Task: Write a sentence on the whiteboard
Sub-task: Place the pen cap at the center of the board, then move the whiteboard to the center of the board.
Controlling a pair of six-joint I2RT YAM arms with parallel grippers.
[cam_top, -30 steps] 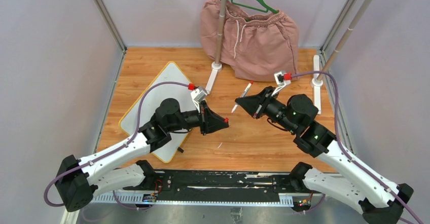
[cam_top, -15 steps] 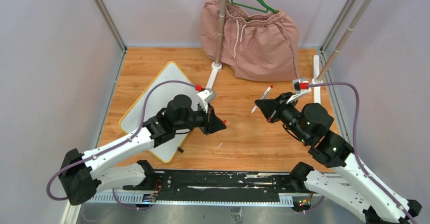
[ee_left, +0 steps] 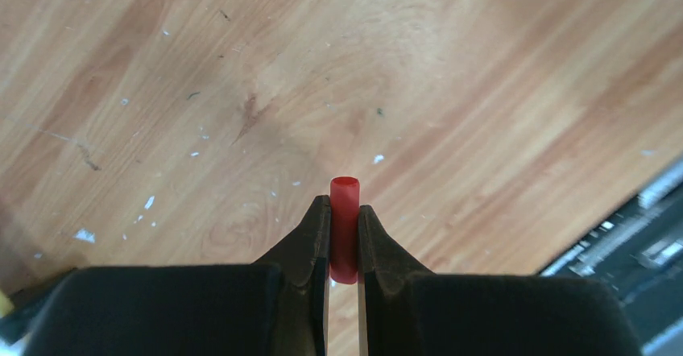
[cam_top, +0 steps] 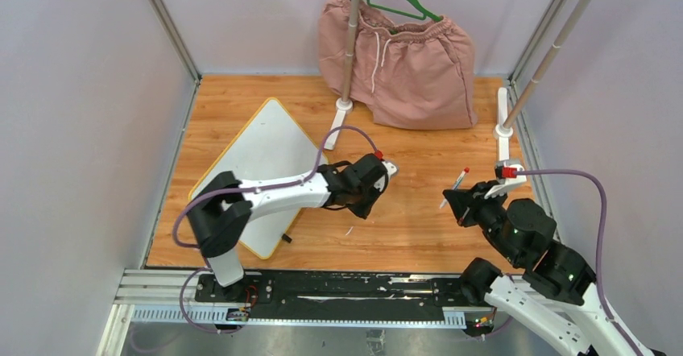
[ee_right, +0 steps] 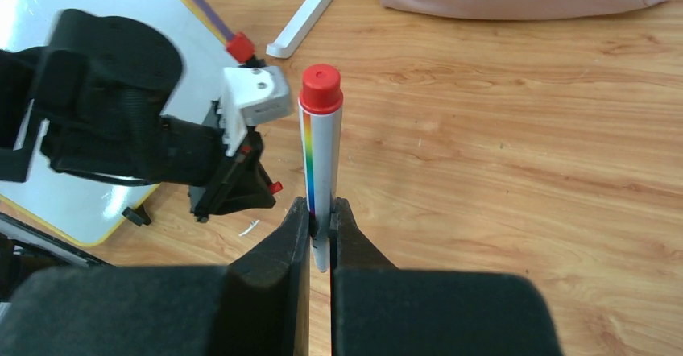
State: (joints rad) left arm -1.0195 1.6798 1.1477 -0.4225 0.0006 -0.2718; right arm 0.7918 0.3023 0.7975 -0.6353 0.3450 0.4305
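The whiteboard [cam_top: 258, 151] lies tilted on the wooden table at the left, with a yellow-orange rim. Its visible face is blank and shows no red lettering; my left arm covers its near part. It also shows in the right wrist view [ee_right: 72, 199]. My left gripper [cam_top: 360, 208] is shut on a small red marker cap [ee_left: 344, 191] just above the table, right of the board. My right gripper [cam_top: 453, 200] is shut on a white marker [ee_right: 320, 146] with a rainbow stripe and a red end, held up over the table's right side.
Pink shorts [cam_top: 403, 54] hang on a green hanger [cam_top: 399, 2] at the back, on a rack with white posts and feet [cam_top: 338, 122]. A second foot [cam_top: 503, 122] stands at the right. A small white scrap [cam_top: 349, 230] lies near the front. A black rail [cam_top: 338, 285] runs along the near edge.
The grippers met at the table's middle, then parted. The left arm has come down with the red cap. The right arm has pulled back right and nearer with the marker.
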